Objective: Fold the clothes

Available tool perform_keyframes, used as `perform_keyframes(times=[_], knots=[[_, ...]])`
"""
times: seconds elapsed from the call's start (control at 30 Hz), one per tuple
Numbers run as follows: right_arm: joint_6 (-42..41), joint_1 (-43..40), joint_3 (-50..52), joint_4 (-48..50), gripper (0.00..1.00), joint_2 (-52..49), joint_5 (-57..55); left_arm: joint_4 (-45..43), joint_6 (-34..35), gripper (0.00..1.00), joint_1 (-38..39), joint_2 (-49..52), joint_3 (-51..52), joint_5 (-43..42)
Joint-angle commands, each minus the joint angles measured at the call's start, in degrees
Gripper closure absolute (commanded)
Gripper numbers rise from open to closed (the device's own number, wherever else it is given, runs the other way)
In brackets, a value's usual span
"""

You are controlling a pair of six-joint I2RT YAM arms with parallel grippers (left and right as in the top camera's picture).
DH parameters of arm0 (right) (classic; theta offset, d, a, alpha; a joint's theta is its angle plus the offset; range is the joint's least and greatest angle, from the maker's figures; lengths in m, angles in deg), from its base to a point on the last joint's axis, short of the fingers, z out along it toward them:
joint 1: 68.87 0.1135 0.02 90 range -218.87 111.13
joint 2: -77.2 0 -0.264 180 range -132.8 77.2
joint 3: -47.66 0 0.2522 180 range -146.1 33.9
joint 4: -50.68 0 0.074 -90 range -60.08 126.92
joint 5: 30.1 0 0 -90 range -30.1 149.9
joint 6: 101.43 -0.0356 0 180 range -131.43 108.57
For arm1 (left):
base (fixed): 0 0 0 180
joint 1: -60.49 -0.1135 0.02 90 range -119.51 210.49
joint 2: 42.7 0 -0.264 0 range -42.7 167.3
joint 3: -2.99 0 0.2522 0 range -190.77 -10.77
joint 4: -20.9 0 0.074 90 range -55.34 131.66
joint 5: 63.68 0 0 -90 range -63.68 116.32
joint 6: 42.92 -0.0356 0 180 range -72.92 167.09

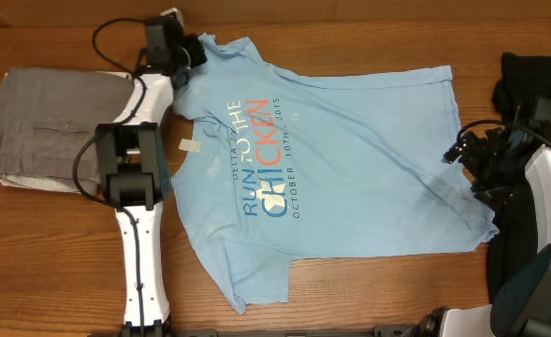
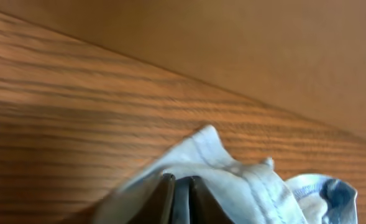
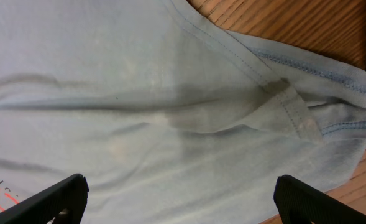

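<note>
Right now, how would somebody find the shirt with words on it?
Look at the wooden table. Spread across its middle lies the light blue T-shirt. Unlike the folded grey cloth and the black cloth at either side, it carries red-and-blue lettering.

A light blue short-sleeved T-shirt (image 1: 369, 159) lies spread on the wooden worktop (image 1: 369, 300), printed side up. Its collar points to the left of the overhead view and its hem to the right, so the blue-and-red print (image 1: 261, 159), "RUN TO THE CHICKEN" with a date line beside it, reads sideways. One sleeve reaches the upper left, where its stitched edge bunches into a small peak; the other points toward the bottom edge. The body is mostly flat, with creases and a rumpled, doubled-over corner at the hem.
</note>
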Motion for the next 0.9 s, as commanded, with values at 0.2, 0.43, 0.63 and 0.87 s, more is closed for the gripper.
perform_keyframes(times=[0.2,0.43,0.63,0.87], knots=[[-0.1,0.1,0.1,0.1,0.0,0.3,0.3,16.8,1.2,0.83,-0.1,0.9,-21.7,-10.1],[-0.1,0.1,0.1,0.1,0.0,0.3,0.3,54.3,-2.5,0.34,0.5,-1.2,-46.4,-7.5],[-0.1,0.1,0.1,0.1,0.0,0.3,0.3,79.8,-2.4,0.29,1.2,-8.7,-56.2,6.1],[0.0,0.1,0.1,0.1,0.0,0.3,0.2,91.8,-3.7,0.38,3.4,-18.0,-56.1,11.7]])
